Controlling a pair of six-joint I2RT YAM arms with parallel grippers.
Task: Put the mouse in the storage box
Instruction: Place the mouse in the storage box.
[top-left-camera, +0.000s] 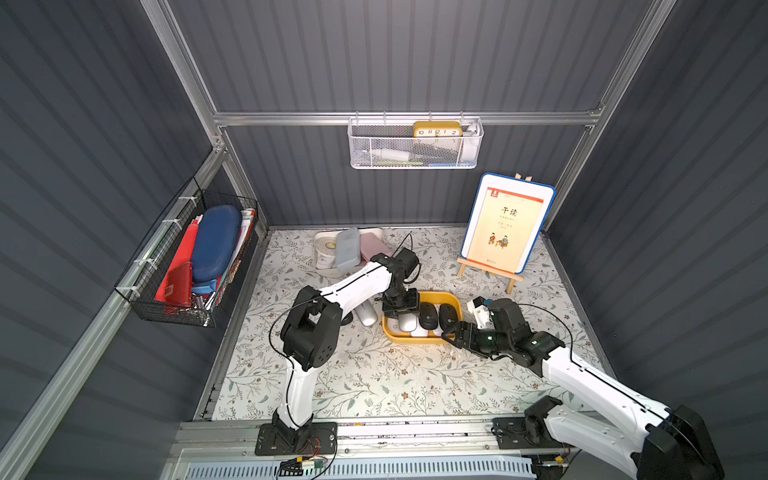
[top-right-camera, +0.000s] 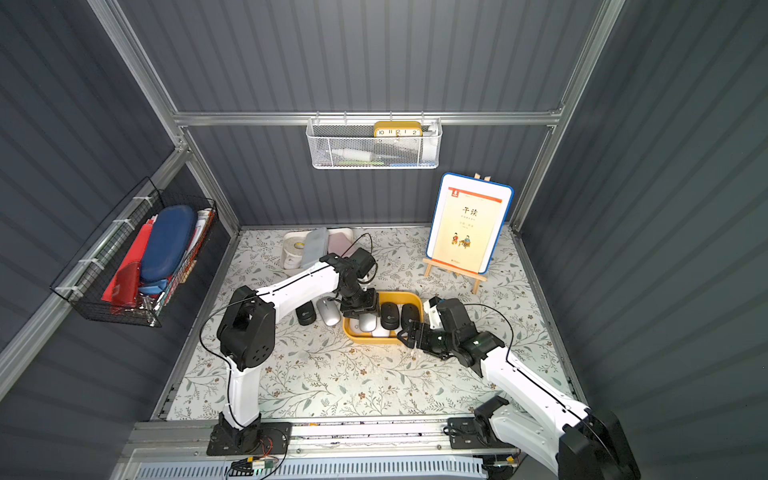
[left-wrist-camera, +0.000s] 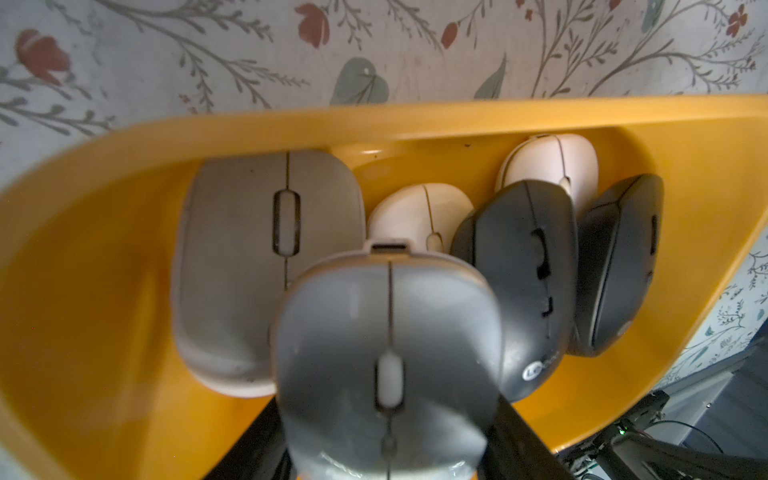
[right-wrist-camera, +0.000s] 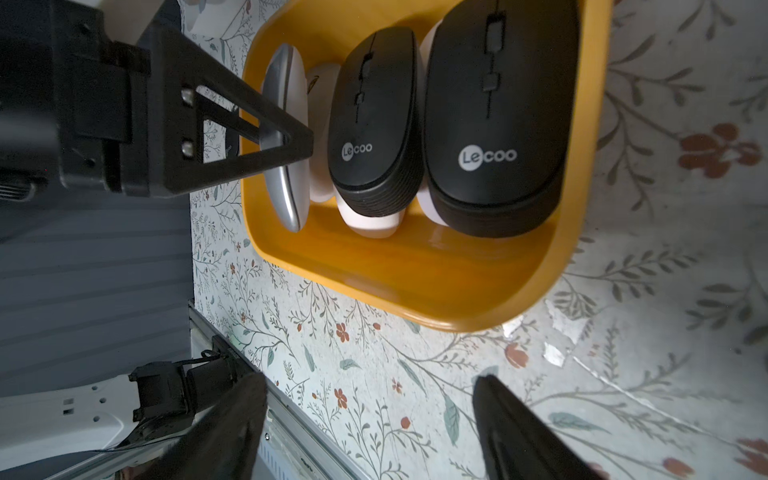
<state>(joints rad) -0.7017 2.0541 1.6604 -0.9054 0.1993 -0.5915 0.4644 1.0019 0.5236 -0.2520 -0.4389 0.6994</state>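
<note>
A floral sheet (top-left-camera: 374, 374) covers the table inside this grey-walled cell. A white mesh basket (top-left-camera: 415, 145) hangs on the back wall, a black wire basket (top-left-camera: 187, 257) on the left wall, and a book on an easel (top-left-camera: 505, 224) stands at the far right. The yellow storage box (top-left-camera: 436, 296) sits near the middle of the sheet, between my two arms. My left gripper (top-left-camera: 400, 309) hangs over the box's left end, its jaws part open around a grey mouse (left-wrist-camera: 386, 340). In my left wrist view that mouse sits between my fingers (left-wrist-camera: 523, 436), above the box's inside and overlapping a flat beige mouse (left-wrist-camera: 249, 270) on the bottom. Whether it touches anything below I cannot tell. Next to the beige one lie two white mice (left-wrist-camera: 415, 212) with two black mice (right-wrist-camera: 494, 116) resting over them. My right gripper (right-wrist-camera: 370, 380) sits low just beside the box's near right corner, jaws spread apart with only the sheet between them. Left of the box, outside it, a silver mouse (top-right-camera: 328, 311) and a lone black mouse (top-right-camera: 306, 313) lie side by side on the sheet
</note>
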